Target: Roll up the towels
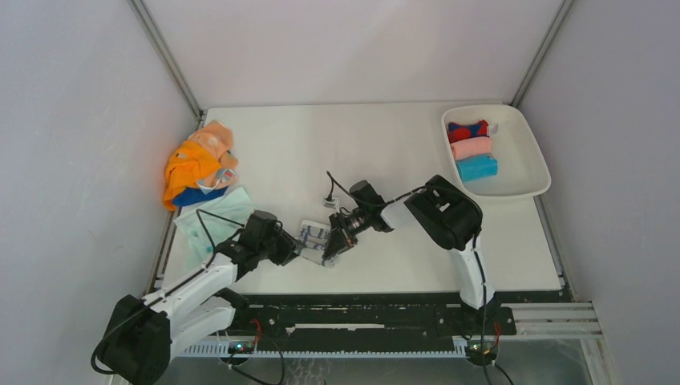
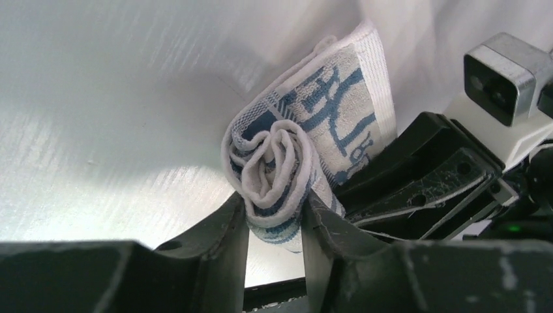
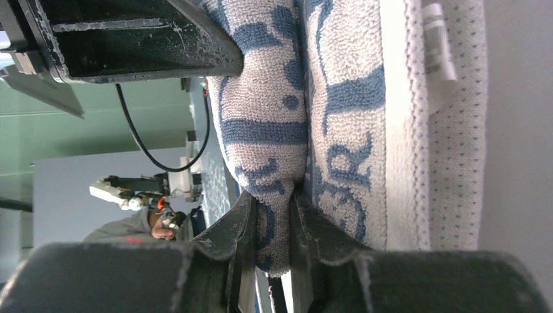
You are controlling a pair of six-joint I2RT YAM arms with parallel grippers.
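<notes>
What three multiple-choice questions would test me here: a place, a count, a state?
1. Where on the table is the tray? A far right corner; B near left; C centre.
2. How many rolls lie in it? A one; B three; C five.
3. The printed towel is: A spread flat; B partly rolled and pinched; C draped over an arm.
Answers: 1 A, the tray sits at the far right corner. 2 B, a red-blue roll, a pink roll and a blue roll. 3 B, the left fingers and right fingers both clamp it, one end coiled.
</notes>
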